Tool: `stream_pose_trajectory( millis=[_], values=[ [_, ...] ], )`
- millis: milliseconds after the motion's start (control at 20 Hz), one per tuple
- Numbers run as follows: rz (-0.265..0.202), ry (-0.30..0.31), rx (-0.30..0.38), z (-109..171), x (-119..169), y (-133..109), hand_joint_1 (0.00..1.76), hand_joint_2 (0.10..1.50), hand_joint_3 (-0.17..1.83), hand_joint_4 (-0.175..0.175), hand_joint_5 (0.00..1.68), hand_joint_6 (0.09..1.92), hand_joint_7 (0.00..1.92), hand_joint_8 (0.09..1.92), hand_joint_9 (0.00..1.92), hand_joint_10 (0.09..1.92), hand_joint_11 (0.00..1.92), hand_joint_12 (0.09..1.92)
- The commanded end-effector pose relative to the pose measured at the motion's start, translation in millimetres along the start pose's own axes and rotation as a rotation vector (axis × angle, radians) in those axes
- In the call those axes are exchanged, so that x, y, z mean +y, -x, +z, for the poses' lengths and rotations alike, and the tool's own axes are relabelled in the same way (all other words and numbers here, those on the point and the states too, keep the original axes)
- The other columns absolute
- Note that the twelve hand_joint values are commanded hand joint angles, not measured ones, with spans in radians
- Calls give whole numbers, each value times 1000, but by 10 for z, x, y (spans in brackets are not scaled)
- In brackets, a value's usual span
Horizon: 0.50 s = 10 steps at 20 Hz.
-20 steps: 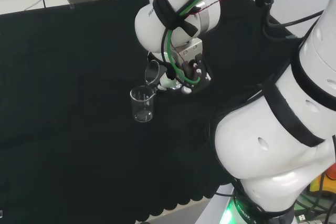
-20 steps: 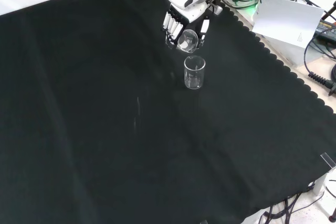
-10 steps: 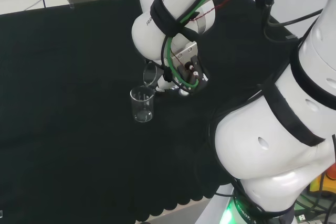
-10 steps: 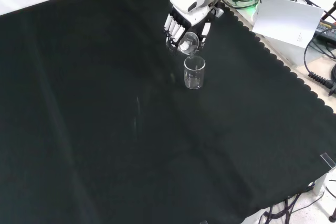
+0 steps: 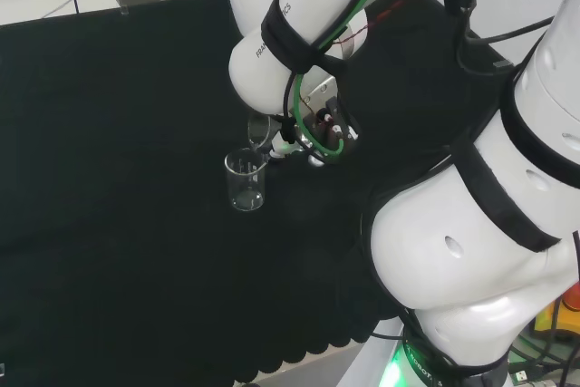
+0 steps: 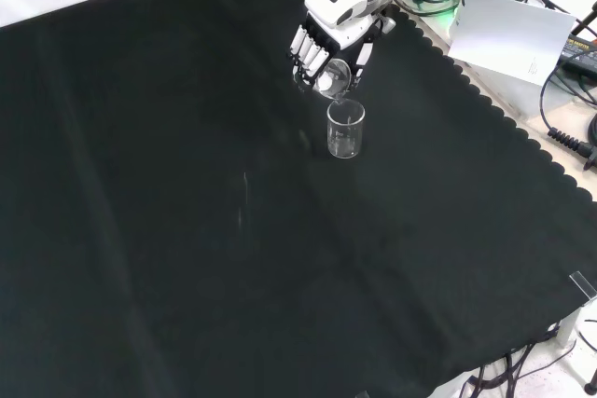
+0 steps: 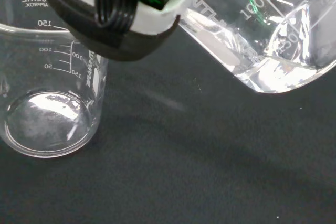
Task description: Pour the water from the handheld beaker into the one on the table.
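A clear glass beaker (image 6: 345,129) stands upright on the black cloth; in the head view the same standing beaker (image 5: 245,181) sits left of the arm. My hand (image 6: 326,39) has its fingers curled round a second clear beaker (image 6: 333,78), tilted with its mouth over the standing one's rim. In the head view the held beaker (image 5: 260,130) leans just above the standing one. The wrist view shows the tilted beaker (image 7: 262,35) with water near its lip, a finger (image 7: 113,22), and the standing beaker (image 7: 50,103), whose bottom looks nearly dry.
The cloth's scalloped edge (image 6: 494,114) runs close to the right of the beakers in the front view, with a white card (image 6: 508,30) and cables beyond it. The arm's white links (image 5: 471,224) stand at the right of the head view.
The hand has stayed about where it was by the standing beaker and tipped the held beaker further, bringing its mouth down over the rim. The standing beaker has not moved.
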State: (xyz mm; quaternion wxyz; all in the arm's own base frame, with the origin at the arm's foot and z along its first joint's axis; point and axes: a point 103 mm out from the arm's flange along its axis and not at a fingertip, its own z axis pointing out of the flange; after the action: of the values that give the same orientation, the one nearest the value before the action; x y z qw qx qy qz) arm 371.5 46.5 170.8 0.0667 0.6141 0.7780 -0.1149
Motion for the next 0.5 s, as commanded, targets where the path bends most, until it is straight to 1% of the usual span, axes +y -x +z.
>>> stream_pose_trajectory(
  millis=[50,500],
  values=[
    [-11,13,-41,-33,-6,-32,1316,1023,-175,-118,1308,392,1628,87,1439,772,1267,902],
    [-16,19,-103,-38,-49,-59,1315,1023,-175,-117,1307,395,1627,87,1435,774,1265,905]
  ],
)
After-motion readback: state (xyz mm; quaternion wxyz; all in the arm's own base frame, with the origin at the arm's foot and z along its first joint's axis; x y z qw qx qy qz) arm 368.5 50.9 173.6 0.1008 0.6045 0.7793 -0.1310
